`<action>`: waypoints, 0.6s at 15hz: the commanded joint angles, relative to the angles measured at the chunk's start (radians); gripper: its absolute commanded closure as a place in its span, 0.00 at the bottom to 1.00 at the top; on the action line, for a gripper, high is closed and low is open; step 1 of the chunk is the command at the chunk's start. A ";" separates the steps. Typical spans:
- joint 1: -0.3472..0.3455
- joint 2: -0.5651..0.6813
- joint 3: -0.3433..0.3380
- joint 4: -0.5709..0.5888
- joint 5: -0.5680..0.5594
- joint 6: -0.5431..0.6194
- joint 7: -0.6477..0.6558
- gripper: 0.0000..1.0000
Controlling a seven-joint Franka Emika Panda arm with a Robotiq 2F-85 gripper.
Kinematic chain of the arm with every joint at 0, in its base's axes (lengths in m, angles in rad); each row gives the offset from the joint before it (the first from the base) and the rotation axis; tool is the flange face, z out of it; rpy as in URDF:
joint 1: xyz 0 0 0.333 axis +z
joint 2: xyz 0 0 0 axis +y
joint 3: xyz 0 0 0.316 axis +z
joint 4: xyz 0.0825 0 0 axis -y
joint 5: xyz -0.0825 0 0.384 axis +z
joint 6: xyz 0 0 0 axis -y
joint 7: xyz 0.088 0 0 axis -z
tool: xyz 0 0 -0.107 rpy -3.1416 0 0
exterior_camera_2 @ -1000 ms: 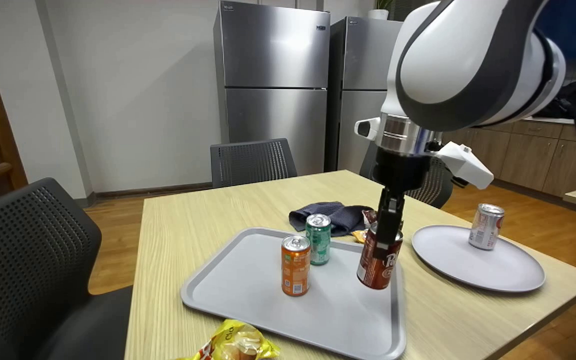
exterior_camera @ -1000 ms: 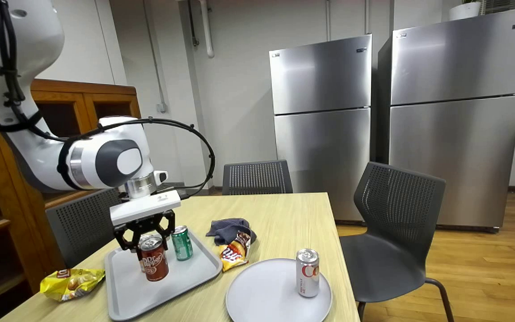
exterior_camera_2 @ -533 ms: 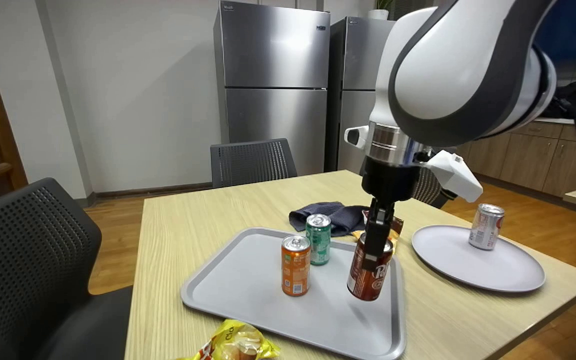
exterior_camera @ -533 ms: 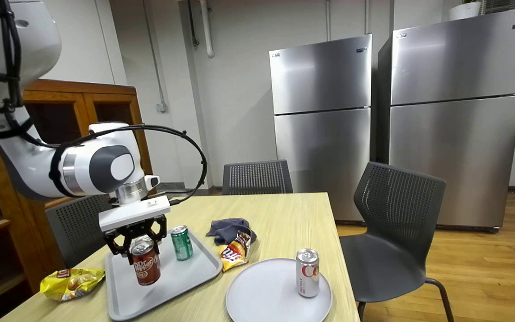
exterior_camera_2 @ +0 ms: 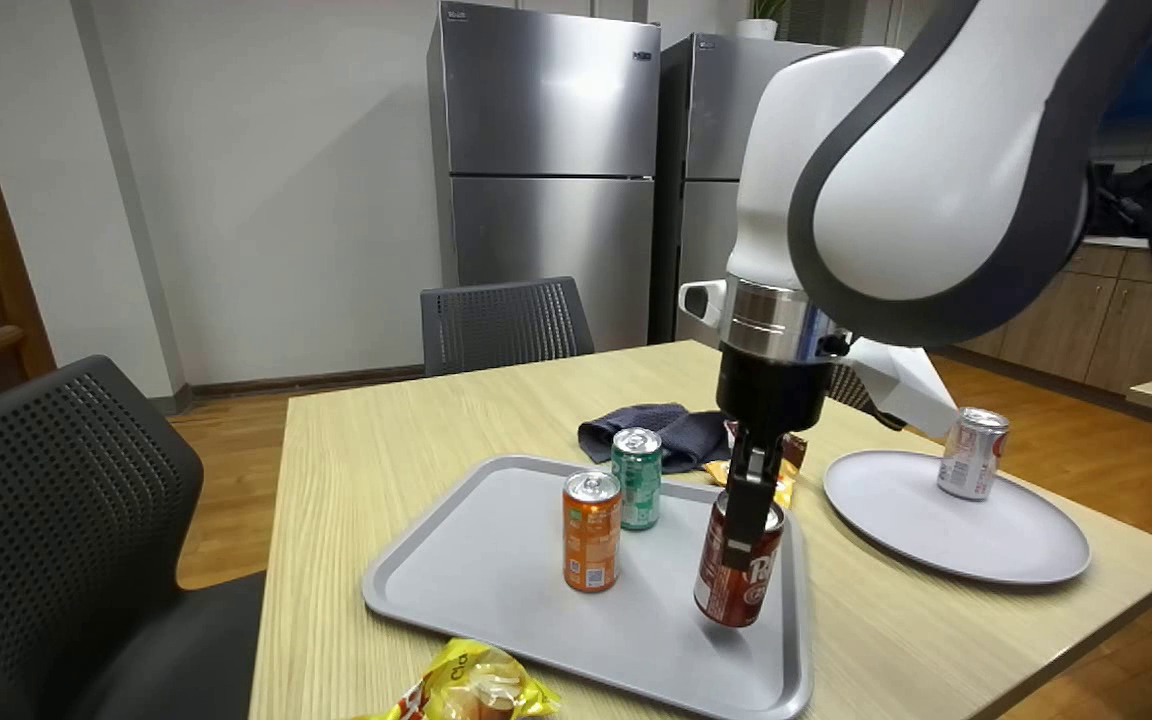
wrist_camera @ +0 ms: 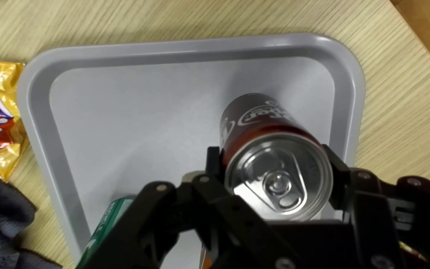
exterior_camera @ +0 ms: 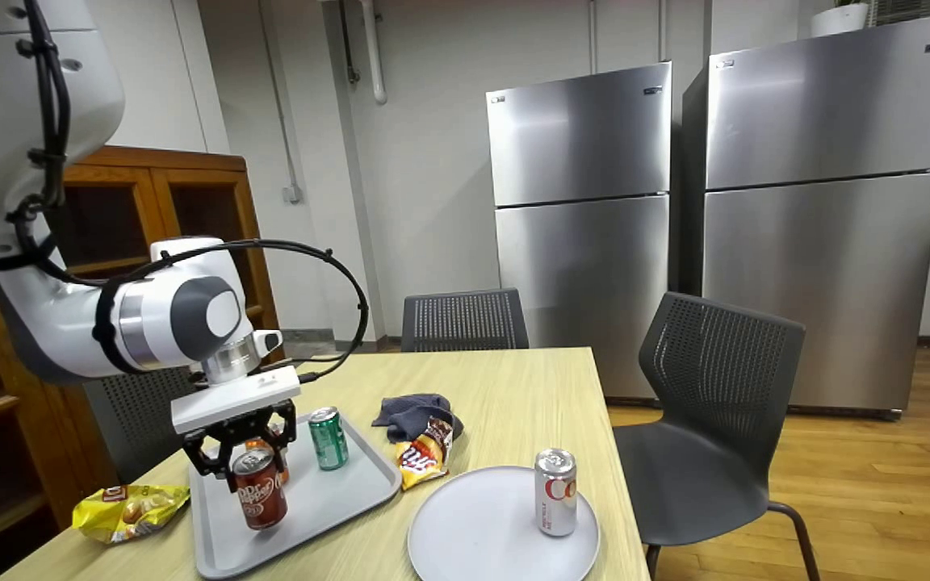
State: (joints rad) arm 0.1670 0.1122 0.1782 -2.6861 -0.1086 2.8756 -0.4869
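We see the Robotiq gripper (wrist_camera: 274,167) clasping the Dr Pepper can (exterior_camera: 261,502) — closed in snugly from both sides — slightly tilted over the gray tray (exterior_camera_2: 496,540); we cannot tell whether the can's base touches. A green soda can (exterior_camera_2: 637,485) and an orange soda can (exterior_camera_2: 591,535) stand upright on that tray.

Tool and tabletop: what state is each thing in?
Tool: closed on the red can
Red can: gripped; contact with the tray unclear
Orange can: upright on the tray
Green can: upright on the tray
Silver can: upright on the plate
Tray: flat on the table
Plate: flat on the table
Cloth: crumpled
Yellow bag: wrinkled, lying on the table
Orange bag: wrinkled, lying by the cloth
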 commanded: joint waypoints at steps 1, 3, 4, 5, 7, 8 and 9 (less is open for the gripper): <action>0.006 0.003 -0.003 0.000 -0.081 0.017 0.092 0.62; 0.008 0.010 -0.004 0.001 -0.109 0.015 0.117 0.62; 0.009 0.011 -0.005 0.001 -0.120 0.014 0.125 0.62; 0.010 0.013 -0.006 0.001 -0.133 0.014 0.136 0.62; 0.012 0.019 -0.006 0.003 -0.150 0.010 0.151 0.62; 0.010 0.019 -0.001 0.004 -0.147 0.001 0.146 0.62; 0.013 0.015 -0.004 0.002 -0.162 -0.005 0.153 0.62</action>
State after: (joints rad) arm 0.1674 0.1374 0.1778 -2.6860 -0.2268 2.8766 -0.3815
